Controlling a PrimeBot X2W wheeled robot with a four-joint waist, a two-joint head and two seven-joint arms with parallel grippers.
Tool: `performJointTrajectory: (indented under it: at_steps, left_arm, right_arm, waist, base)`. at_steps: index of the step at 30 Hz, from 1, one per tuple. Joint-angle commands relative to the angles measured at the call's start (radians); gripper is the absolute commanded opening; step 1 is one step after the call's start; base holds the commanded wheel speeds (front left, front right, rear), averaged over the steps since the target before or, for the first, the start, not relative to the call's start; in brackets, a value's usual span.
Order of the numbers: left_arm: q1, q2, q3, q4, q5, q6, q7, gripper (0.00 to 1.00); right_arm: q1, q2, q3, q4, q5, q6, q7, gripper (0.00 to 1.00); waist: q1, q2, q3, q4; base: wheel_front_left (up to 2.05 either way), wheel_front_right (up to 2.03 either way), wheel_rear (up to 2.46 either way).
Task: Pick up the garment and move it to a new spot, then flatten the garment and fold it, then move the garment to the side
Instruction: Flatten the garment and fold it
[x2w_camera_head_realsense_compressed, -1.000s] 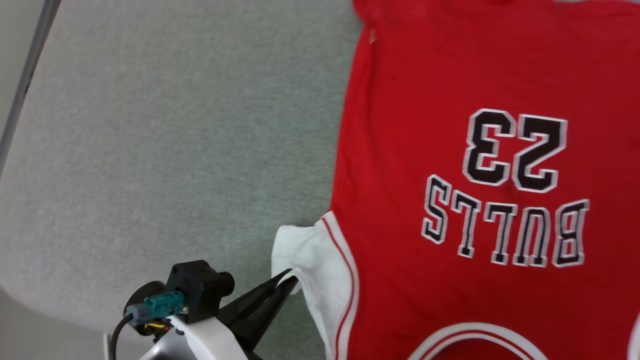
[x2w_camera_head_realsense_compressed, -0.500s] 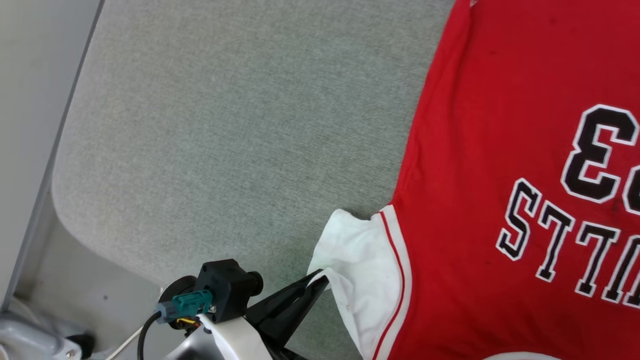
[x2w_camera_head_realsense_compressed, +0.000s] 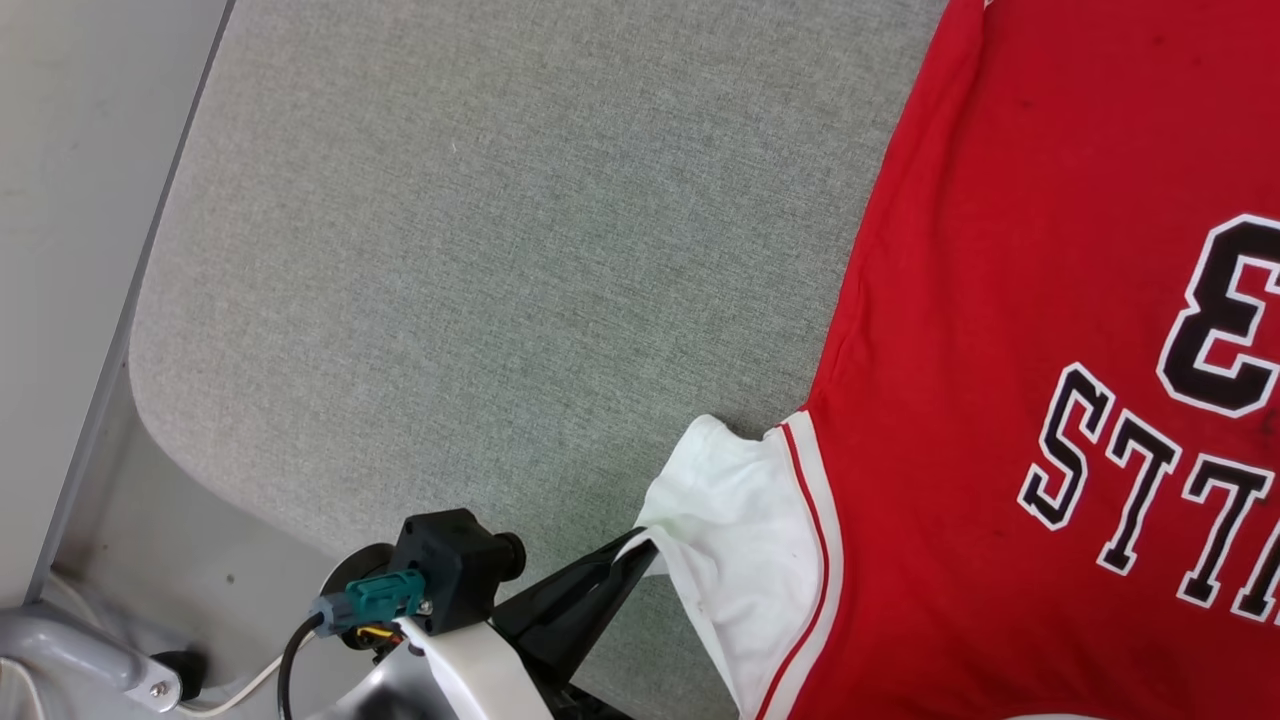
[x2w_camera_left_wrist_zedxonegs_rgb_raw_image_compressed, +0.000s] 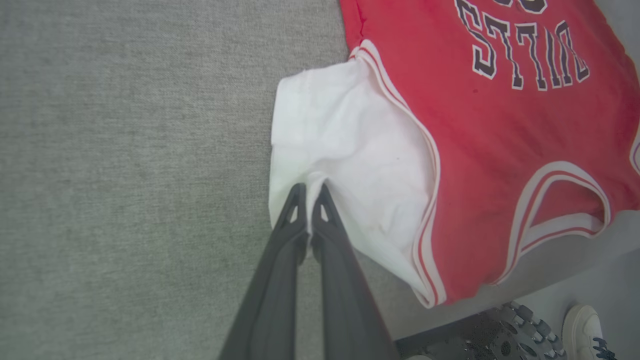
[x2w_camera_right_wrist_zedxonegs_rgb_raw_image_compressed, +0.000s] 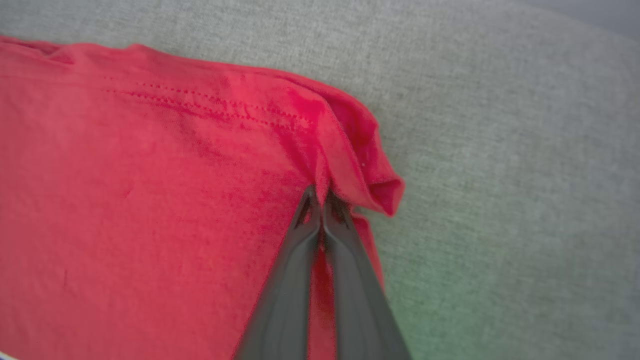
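The grey fabric surface (x2w_camera_head_realsense_compressed: 450, 250) takes up most of the head view. The garment (x2w_camera_head_realsense_compressed: 1000, 250) lies spread on it with its black-and-white print (x2w_camera_head_realsense_compressed: 1150, 480) facing up, and its striped collar end rests near the surface's edge in the left wrist view. Over the last second the whole head picture has slid, so the shirt now sits further toward the right of that view. That reads as the camera turning, not the cloth moving, since the sleeve and the arm beside it keep the same relation. The white sleeve (x2w_camera_left_wrist_zedxonegs_rgb_raw_image_compressed: 345, 135) lies flat beside the red body, slightly rumpled at its outer edge. A corner of the red hem (x2w_camera_right_wrist_zedxonegs_rgb_raw_image_compressed: 370, 170) is bunched into a small raised fold. The left tool (x2w_camera_left_wrist_zedxonegs_rgb_raw_image_compressed: 310, 192) stays pressed together on the sleeve's edge, as it was a second ago. The real change is at the right tool (x2w_camera_right_wrist_zedxonegs_rgb_raw_image_compressed: 320, 195), which stood spread wide a moment ago and has just snapped together, pinching that hem corner. With both ends now held, the garment looks ready to be lifted or drawn taut for flattening or a fold. The bunched hem corner seems the likelier grip to slip.
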Motion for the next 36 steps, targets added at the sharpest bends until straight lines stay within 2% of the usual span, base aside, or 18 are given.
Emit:
performJointTrajectory:
  at_steps: [1, 5, 18, 19, 25, 36]
  left_arm:
    - [-0.008, -0.004, 0.005, 0.005, -0.004, 0.003, -0.005, 0.00]
    - [-0.004, 0.004, 0.009, 0.012, -0.002, 0.007, -0.007, 0.00]
    - [0.045, 0.061, 0.046, 0.073, -0.030, 0.045, -0.002, 0.00]
    - [0.068, 0.069, 0.053, 0.083, -0.042, 0.057, -0.008, 0.00]
    - [0.112, 0.087, 0.063, 0.098, -0.065, 0.074, -0.017, 0.00]
    - [0.145, 0.083, 0.075, 0.121, -0.081, 0.089, -0.046, 0.00]
  right_arm:
    - [0.061, 0.010, 0.011, 0.030, 0.006, -0.001, 0.010, 0.00]
    - [0.073, 0.005, 0.020, 0.022, 0.005, -0.001, -0.018, 0.00]
    - [0.258, 0.029, 0.085, 0.056, 0.079, -0.001, -0.112, 0.00]
    - [0.317, 0.034, 0.103, 0.044, 0.112, -0.001, -0.122, 0.00]
    - [0.451, 0.046, 0.118, -0.006, 0.165, -0.001, -0.109, 0.00]
    - [0.717, 0.090, 0.073, -0.169, 0.222, -0.001, -0.090, 0.00]
  waist:
    - [0.0000, 0.0000, -0.007, -0.004]
    - [0.0000, 0.0000, -0.032, -0.024]
    - [0.0000, 0.0000, -0.260, -0.196]
    - [0.0000, 0.0000, -0.311, -0.232]
    - [0.0000, 0.0000, -0.392, -0.301]
    - [0.0000, 0.0000, -0.471, -0.386]
  base:
    - [0.00, 0.00, 0.00]
    - [0.00, 0.00, 0.00]
    - [0.00, 0.00, 0.00]
    - [0.00, 0.00, 0.00]
    - [0.00, 0.00, 0.00]
    - [0.00, 0.00, 0.00]
